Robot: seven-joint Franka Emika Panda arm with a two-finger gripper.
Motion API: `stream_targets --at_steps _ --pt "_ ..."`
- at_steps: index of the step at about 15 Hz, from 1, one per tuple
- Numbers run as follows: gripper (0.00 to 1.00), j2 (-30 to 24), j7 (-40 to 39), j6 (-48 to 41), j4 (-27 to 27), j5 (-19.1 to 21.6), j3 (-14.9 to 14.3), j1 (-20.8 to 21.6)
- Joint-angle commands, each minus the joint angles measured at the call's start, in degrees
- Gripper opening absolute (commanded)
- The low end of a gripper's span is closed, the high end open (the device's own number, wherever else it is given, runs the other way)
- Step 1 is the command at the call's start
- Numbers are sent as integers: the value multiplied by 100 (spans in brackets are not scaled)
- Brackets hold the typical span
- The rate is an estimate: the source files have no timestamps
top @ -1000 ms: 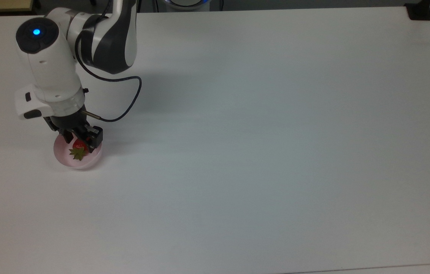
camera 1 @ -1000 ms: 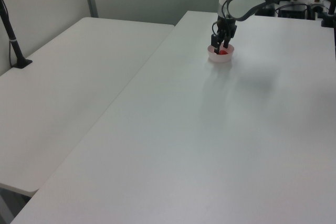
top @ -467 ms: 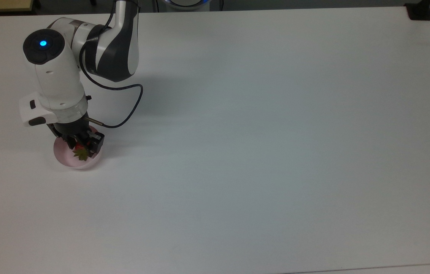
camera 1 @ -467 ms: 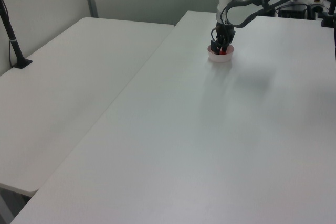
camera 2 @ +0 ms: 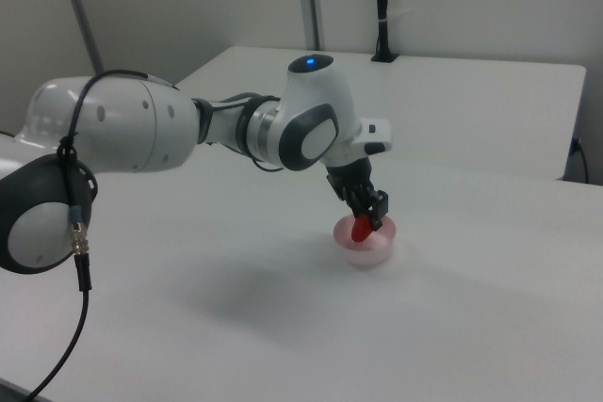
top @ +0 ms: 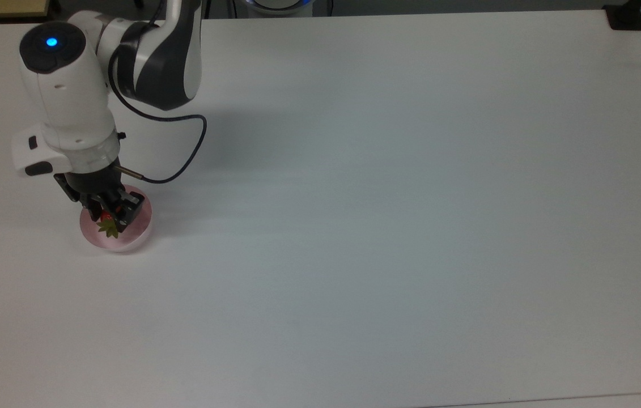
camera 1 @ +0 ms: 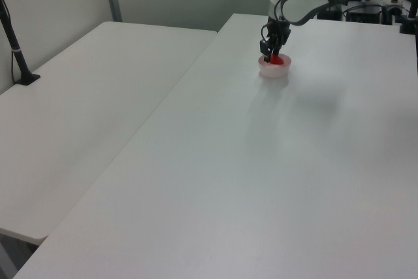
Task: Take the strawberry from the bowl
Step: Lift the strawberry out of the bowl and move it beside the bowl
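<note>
Strawberry (top: 107, 222) body mostly hidden between the jaws.

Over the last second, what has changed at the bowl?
The gripper dipped into the pink bowl, closed on the strawberry and has begun lifting it, drifting toward the top view's left. The bowl stayed put on the white table.

The white table (top: 411, 226) lies bare from 3 through 6 o'clock of the bowl (top: 127, 241) in the top view, so passage there is unobstructed. The bowl's low rim rings the strawberry (top: 108, 222), which sits clamped in the gripper (top: 111, 214). At 12 o'clock the arm's own wrist (top: 65, 102) and looping black cable (top: 184, 164) crowd the space. A black mount (top: 626, 17) stands well apart at the far corner.
</note>
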Motion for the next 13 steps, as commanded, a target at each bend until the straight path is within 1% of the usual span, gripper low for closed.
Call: stream_targets --at_steps 1,2,4,6,9,12,13 --pt "16 -394 55 -634 -11 -13 -18 -71" --pt "16 -456 -102 -688 -11 -13 -9 -176" --pt "16 -518 -671 -697 -37 -4 -9 -308" --pt "16 -509 -1514 -697 -72 -13 -9 -510" --pt "18 -474 -2474 -679 -221 -30 -27 -853" --pt "21 -378 -3020 -644 -291 -48 -123 -1020" --pt "26 -360 -3091 -636 -318 -57 -167 -1038"
